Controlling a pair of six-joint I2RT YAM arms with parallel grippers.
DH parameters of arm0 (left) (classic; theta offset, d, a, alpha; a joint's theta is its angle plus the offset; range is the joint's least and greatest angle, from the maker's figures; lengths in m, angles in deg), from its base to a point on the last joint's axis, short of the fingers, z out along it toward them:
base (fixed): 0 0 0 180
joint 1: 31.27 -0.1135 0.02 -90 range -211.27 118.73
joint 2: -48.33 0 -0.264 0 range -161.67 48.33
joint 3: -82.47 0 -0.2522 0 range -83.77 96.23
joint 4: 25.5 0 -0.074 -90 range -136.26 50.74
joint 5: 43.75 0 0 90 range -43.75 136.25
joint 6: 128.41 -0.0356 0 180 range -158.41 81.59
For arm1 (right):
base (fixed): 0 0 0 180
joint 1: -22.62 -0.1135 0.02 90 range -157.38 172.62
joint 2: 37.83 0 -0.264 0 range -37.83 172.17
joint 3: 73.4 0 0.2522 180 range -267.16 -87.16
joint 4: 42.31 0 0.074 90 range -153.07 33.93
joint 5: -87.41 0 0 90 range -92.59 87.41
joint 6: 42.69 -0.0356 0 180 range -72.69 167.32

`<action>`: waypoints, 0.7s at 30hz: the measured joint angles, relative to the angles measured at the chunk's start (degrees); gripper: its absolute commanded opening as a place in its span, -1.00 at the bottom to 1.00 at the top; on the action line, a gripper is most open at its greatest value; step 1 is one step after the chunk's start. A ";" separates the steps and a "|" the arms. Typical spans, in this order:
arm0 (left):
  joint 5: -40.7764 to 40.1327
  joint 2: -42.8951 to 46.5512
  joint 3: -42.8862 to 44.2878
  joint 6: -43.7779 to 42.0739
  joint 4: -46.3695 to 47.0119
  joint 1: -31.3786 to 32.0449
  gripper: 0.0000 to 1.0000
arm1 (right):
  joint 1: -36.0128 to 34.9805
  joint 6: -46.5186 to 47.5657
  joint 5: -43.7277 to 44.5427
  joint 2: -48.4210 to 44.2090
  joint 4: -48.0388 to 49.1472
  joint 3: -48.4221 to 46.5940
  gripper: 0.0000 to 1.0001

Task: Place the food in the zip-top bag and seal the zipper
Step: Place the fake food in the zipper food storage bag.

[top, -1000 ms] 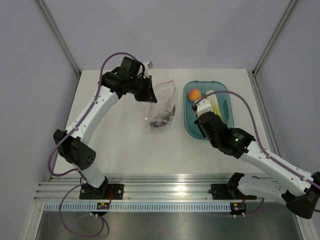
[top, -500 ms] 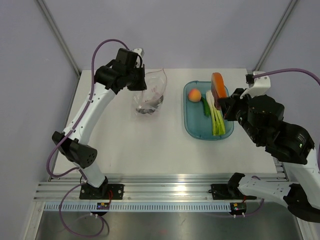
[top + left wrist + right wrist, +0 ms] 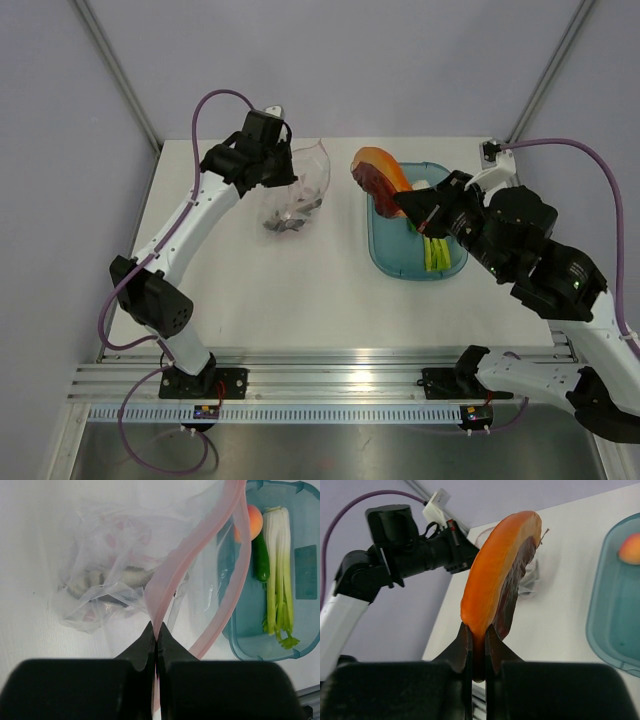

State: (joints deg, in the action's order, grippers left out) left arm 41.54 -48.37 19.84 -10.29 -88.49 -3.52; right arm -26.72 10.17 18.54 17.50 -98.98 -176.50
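Pinching the orange-and-red wedge (image 3: 499, 575) by its narrow end, the right tool (image 3: 477, 630) is holding it aloft — so slim a grip is risking a pivot, and the left tool (image 3: 156, 637), pressed together on the zipper (image 3: 165, 585), is offering a floppy zip-top bag (image 3: 110, 555) mouth that may be snagging it. The wedge's long axis is rising out from the jaws, tip curving bagward.

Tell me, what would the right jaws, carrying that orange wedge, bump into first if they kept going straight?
Most likely the zip-top bag that the left arm holds up, though depth is hard to judge.
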 measured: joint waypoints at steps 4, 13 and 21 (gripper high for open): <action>0.46 0.02 -0.13 0.87 1.42 0.00 -1.00 | 0.00 -3.89 -3.98 0.68 4.87 2.40 -1.00; 2.32 0.11 -0.15 1.05 1.79 0.00 -1.00 | 0.00 -8.92 -11.89 8.57 12.37 3.26 -1.00; 5.53 0.79 -0.15 0.13 1.73 -0.42 -1.00 | 0.00 -9.46 -12.74 9.53 13.55 4.70 -1.00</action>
State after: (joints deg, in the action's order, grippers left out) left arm 47.07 -47.59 19.69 -10.16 -86.77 -3.93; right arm -26.72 0.71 5.80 27.03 -85.43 -171.80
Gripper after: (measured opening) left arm 0.005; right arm 0.078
